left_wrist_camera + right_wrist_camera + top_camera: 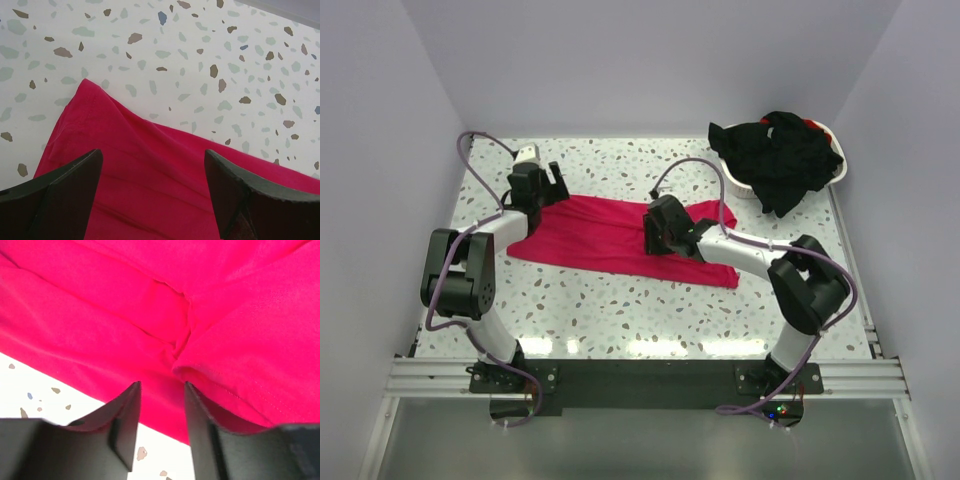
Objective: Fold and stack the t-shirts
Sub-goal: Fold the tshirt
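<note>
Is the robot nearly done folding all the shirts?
Not nearly. Done: nothing is stacked yet. In hand: the red t-shirt lies on the table as a long band, seemingly partly folded, with the left gripper and right gripper both open above it. Left: finishing that fold, then the black t-shirts heaped in the white basket.

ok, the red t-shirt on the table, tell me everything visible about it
The red t-shirt is plain pinkish-red soft fabric with stitched hems. It lies flat as a long band across the speckled table, creased, bunched near its right end. The left fingers and right fingers stand parted just over it, gripping nothing; only the table clearly touches it.
</note>
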You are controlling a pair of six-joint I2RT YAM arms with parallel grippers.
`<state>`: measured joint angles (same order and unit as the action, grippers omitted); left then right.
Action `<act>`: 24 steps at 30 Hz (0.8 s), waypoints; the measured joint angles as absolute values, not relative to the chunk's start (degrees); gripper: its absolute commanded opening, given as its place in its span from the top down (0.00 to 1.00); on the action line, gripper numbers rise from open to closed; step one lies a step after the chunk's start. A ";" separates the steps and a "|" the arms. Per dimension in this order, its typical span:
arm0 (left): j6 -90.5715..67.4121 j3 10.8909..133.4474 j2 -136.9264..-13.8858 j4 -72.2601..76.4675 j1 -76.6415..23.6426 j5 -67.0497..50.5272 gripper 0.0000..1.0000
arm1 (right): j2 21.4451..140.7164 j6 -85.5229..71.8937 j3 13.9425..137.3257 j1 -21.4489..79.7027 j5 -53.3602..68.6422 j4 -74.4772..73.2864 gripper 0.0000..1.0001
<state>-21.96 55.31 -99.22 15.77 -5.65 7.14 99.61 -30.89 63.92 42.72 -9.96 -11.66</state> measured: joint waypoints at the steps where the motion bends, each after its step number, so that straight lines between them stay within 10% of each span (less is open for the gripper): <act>1: -21.98 55.31 -99.22 15.77 -5.65 7.09 0.12 | 99.61 -30.89 63.83 42.72 -9.98 -11.86 0.53; 24: -20.12 62.94 -107.50 16.84 -11.92 2.17 0.10 | 101.19 -22.74 69.36 21.87 -18.98 -14.57 0.53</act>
<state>-20.12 62.94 -107.50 16.84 -11.92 2.17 101.19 -22.74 69.36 21.87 -18.98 -14.57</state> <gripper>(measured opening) 0.894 0.478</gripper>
